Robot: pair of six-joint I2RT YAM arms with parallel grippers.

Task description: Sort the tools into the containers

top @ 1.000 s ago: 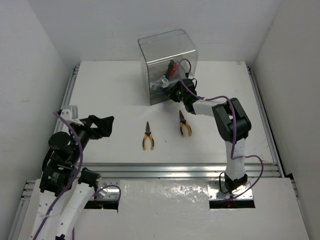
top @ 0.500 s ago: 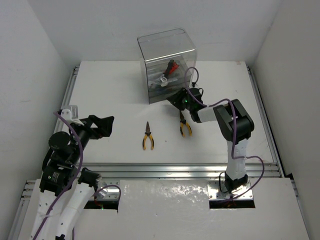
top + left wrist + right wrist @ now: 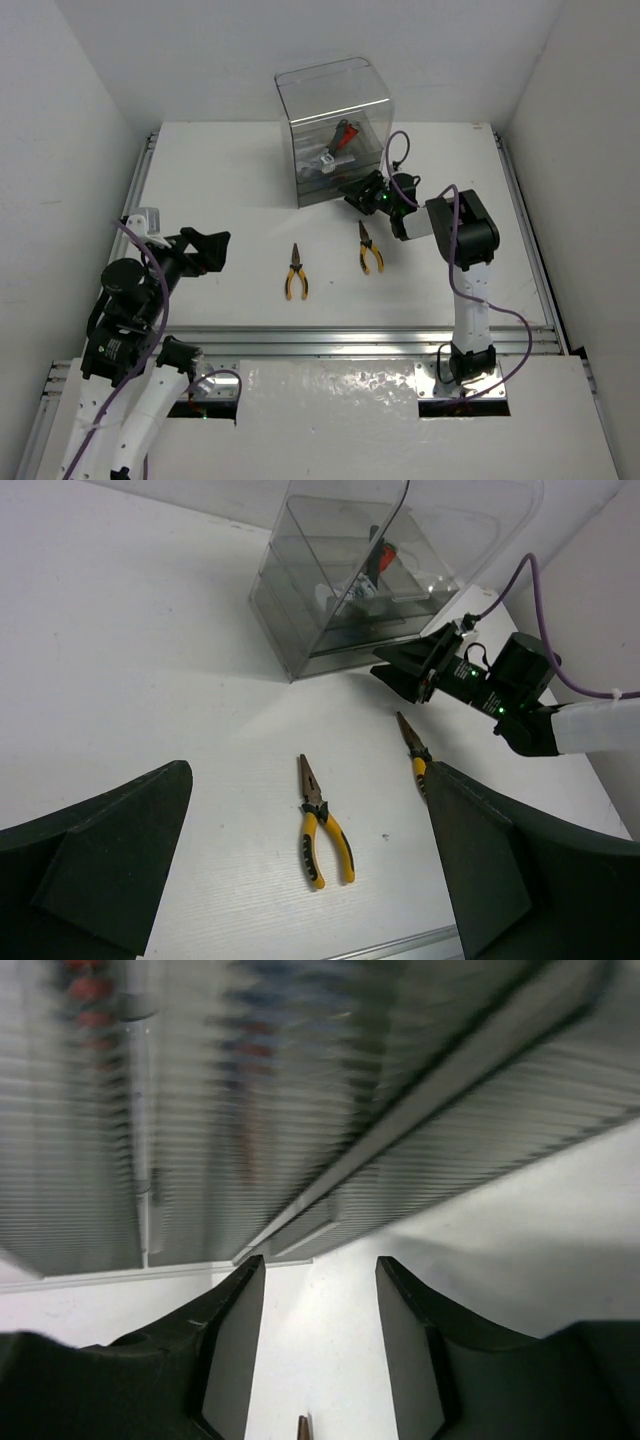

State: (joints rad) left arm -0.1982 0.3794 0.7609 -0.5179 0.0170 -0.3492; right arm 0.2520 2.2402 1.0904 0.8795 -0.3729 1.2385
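Note:
The containers (image 3: 335, 120) are a smoky clear plastic unit at the back of the table, also in the left wrist view (image 3: 330, 630). Inside lie a red-handled wrench (image 3: 346, 132) and a silver tool (image 3: 325, 160). Two yellow-handled pliers lie on the table: one (image 3: 295, 274) at centre, shown too as the left pliers (image 3: 322, 820), the other (image 3: 370, 250) to its right. My right gripper (image 3: 360, 191) hangs open and empty just in front of the containers (image 3: 250, 1110), above the right pliers' tip (image 3: 303, 1427). My left gripper (image 3: 207, 250) stands wide open and empty, well left of the pliers.
Metal rails (image 3: 360, 340) run along the table's near edge, with more rail at the left (image 3: 140, 175) and right (image 3: 525, 220) sides. White walls close in all round. The right arm's purple cable (image 3: 470, 300) loops beside its upright link.
My right gripper has drawn back from the containers' front and its jaws have opened. The left arm has barely moved, and both pliers lie where they were.

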